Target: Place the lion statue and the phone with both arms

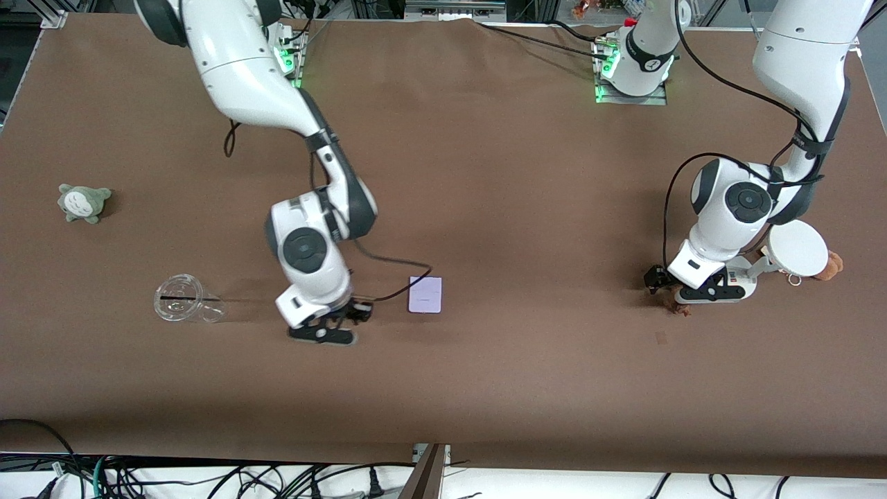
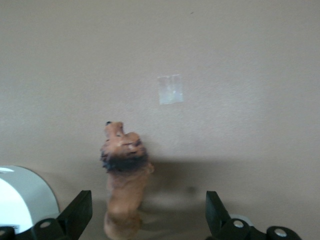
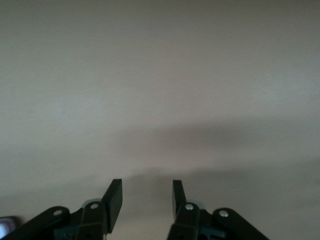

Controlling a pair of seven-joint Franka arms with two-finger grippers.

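The lion statue (image 1: pixel 678 308) is a small orange-brown figurine with a dark mane, on the table toward the left arm's end. In the left wrist view the lion statue (image 2: pixel 125 180) sits between my left gripper's (image 2: pixel 147 215) wide-open fingers (image 2: pixel 75 214), closer to one finger, and neither finger touches it. In the front view my left gripper (image 1: pixel 684 299) is low over the lion. The phone (image 1: pixel 425 294) lies flat on the table, pale lavender. My right gripper (image 1: pixel 326 334) is beside the phone, low over bare table. In its own view the right gripper (image 3: pixel 147 200) is open and empty.
A round white stand (image 1: pixel 797 248) and a brown plush toy (image 1: pixel 831 264) sit close beside the left arm's wrist. A clear cup (image 1: pixel 183 299) stands upright near the right gripper. A grey-green plush (image 1: pixel 83 202) sits toward the right arm's end. A tape patch (image 2: pixel 170 89) marks the table near the lion.
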